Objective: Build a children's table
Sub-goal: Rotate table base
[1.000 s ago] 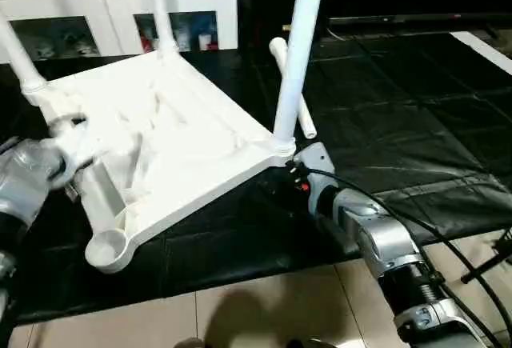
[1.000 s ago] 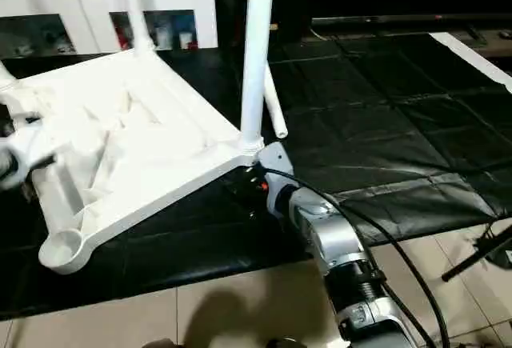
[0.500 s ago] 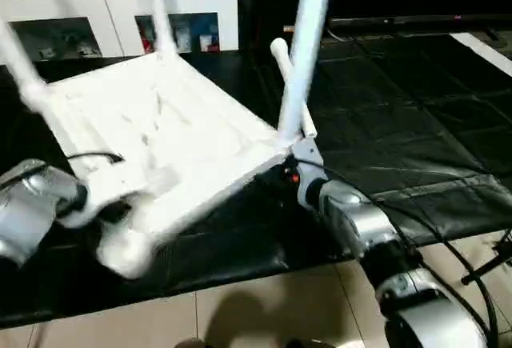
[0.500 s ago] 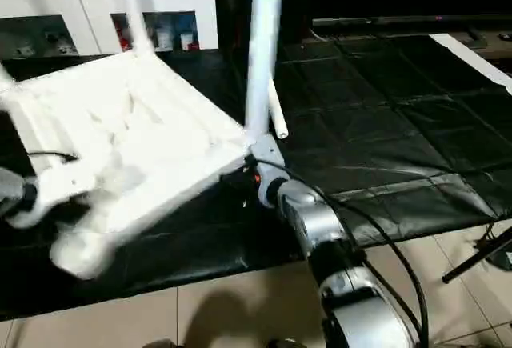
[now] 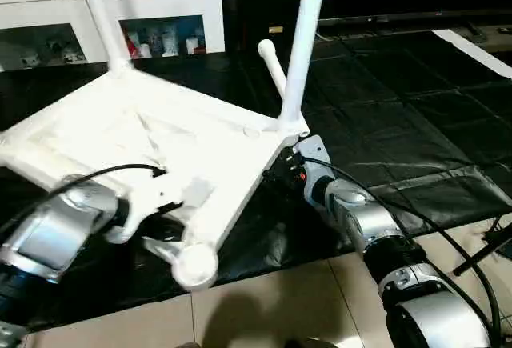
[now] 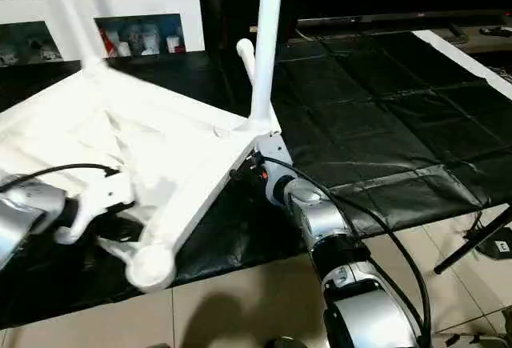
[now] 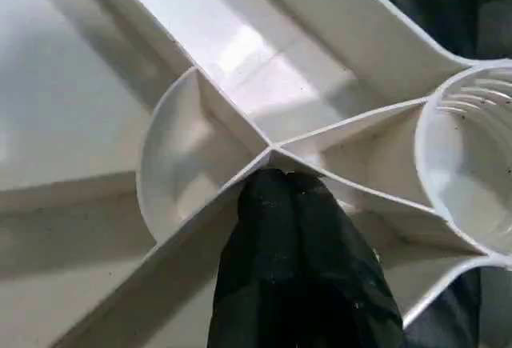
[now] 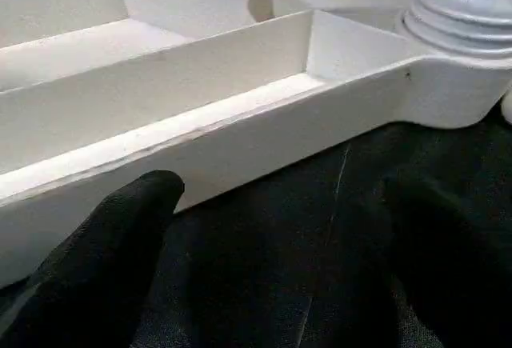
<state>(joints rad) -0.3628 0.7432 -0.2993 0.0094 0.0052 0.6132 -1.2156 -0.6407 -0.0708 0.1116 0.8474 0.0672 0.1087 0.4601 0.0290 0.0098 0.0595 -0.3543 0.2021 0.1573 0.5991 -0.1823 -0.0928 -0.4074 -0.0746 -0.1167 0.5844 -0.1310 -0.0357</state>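
Observation:
The children's table top (image 5: 160, 140) lies upside down and tilted on the black mat, ribbed underside up. One white leg (image 5: 300, 44) stands in its right corner, and another leg (image 5: 100, 12) rises at the back left. A loose leg (image 5: 272, 64) lies on the mat behind. The near corner's round socket (image 5: 196, 264) holds nothing. My left gripper (image 7: 276, 182) is shut, its tips pressed against a rib junction beside that socket (image 7: 472, 164). My right gripper (image 8: 284, 200) is open, low over the mat just before the top's side wall (image 8: 240, 140), near the right leg's base (image 8: 464, 12).
A white cabinet with glass doors (image 5: 160, 12) stands behind the mat. The black mat (image 5: 400, 108) stretches right, with tile floor (image 5: 280, 300) in front. A thin black stand foot (image 5: 484, 252) crosses the floor at the right edge.
The table top has swung round: its near socket corner moved right and toward me, and the back left leg shifted left. My left arm followed to the right along it. The right gripper stays by the right corner.

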